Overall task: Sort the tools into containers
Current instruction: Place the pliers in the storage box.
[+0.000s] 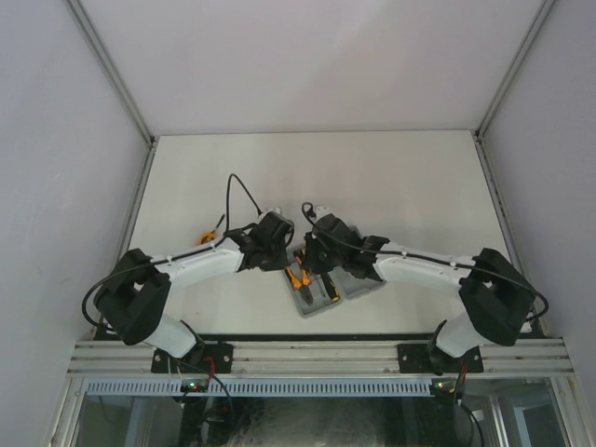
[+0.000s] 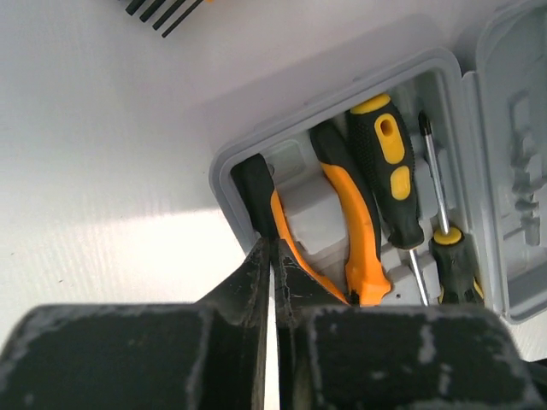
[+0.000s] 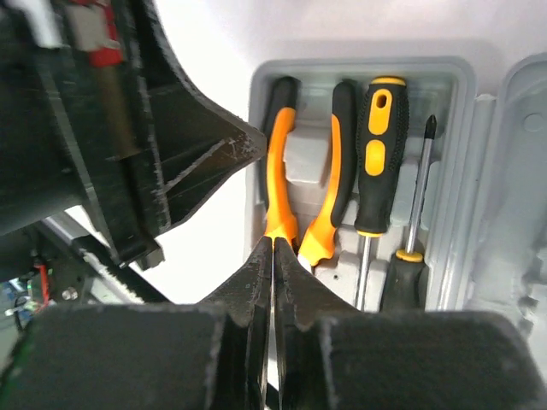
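The grey case (image 1: pixel 361 285) lies open near the table's front edge. In the left wrist view its tray half (image 2: pixel 224 184) holds the orange-handled pliers (image 2: pixel 363 231) and two yellow-and-black screwdrivers (image 2: pixel 389 171) (image 2: pixel 453 260), laid head to tail. My left gripper (image 2: pixel 272 246) is shut with nothing between its fingers, its tips against the end of the pliers' outer handle at the tray's rim. My right gripper (image 3: pixel 273 243) is shut too and empty, its tips above the pliers (image 3: pixel 278 171) near the pivot. The empty lid half (image 3: pixel 530 171) lies to the right.
A black-and-orange hex-key set (image 2: pixel 162 10) lies on the table beyond the case. An orange round tape measure (image 1: pixel 207 237) sits behind the left arm. The left gripper's body (image 3: pixel 197 154) hangs close beside my right gripper. White walls ring the table.
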You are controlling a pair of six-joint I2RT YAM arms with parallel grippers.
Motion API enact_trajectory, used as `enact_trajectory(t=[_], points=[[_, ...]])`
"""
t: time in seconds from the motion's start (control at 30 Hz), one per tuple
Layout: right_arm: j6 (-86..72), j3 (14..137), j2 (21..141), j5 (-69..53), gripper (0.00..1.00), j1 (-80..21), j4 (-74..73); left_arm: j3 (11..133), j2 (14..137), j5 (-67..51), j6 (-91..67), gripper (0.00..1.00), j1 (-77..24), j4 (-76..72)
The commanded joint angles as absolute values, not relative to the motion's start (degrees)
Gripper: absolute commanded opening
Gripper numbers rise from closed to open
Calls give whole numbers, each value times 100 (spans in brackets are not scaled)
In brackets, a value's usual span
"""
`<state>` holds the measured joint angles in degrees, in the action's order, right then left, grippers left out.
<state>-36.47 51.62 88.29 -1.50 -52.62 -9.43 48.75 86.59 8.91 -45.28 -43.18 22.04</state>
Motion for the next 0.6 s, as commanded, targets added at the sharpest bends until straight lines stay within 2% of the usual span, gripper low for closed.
enact_trajectory(t=[0.0,0.3,0.57], points=[[-3407,5363,8149,114,1,-5239,-1125,4988,8144,854,-3979,10,-4342,2305],[-3444,4785,7082,1132,10,-5122,-1432,4445,7104,1051,-4040,30,-4342,2170],[-3876,3892,6154,1507,23,-4678,-1488,4101,7016,975,-4250,34,-4430,2209]])
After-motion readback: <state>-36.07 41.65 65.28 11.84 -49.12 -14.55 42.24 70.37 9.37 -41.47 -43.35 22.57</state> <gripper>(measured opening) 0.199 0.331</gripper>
